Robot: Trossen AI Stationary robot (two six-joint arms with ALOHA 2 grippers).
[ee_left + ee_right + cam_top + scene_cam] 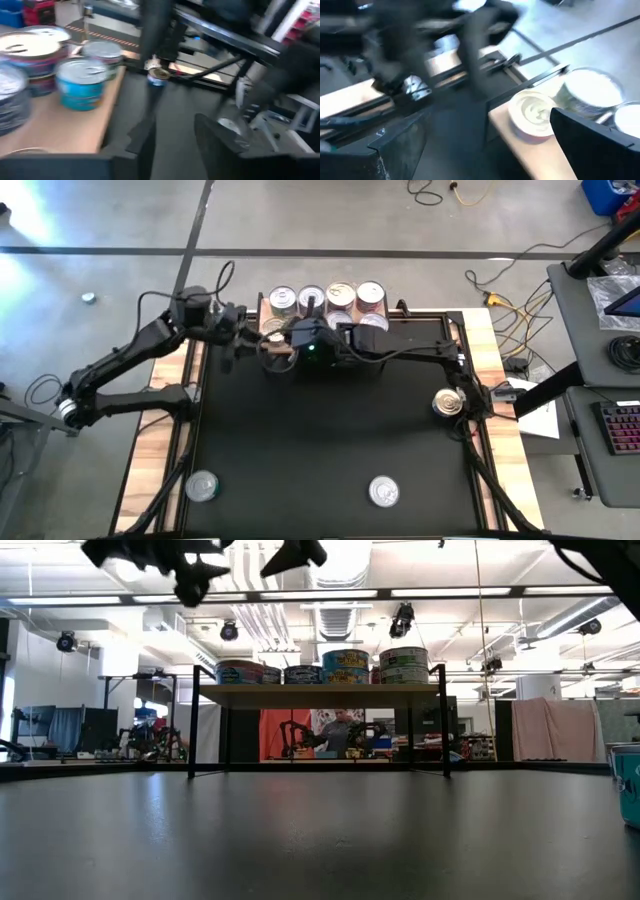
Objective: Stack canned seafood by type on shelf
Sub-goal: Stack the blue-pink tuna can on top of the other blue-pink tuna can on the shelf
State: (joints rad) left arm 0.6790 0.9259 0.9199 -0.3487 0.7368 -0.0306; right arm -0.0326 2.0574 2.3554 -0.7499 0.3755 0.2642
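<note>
The light-wood shelf (268, 327) stands at the mat's far edge on thin black legs, and several cans (341, 293) rest on it, some stacked two high (404, 665). Three more cans lie loose on the black mat: near left (202, 486), near middle (384, 492) and right (450, 402). My left gripper (243, 345) hovers high over the shelf's left end, open, with nothing between its fingers (180, 145). My right gripper (272, 350) hangs close beside it, wide open and empty (490, 145). In the low view both grippers (195, 580) (295, 555) are well above the shelf.
The two arms nearly cross above the shelf's left end, the right arm reaching across from the table's right side (420, 355). Wooden table strips (160, 440) flank the black mat (320, 440). A desk with a keyboard (620, 425) stands off to the right.
</note>
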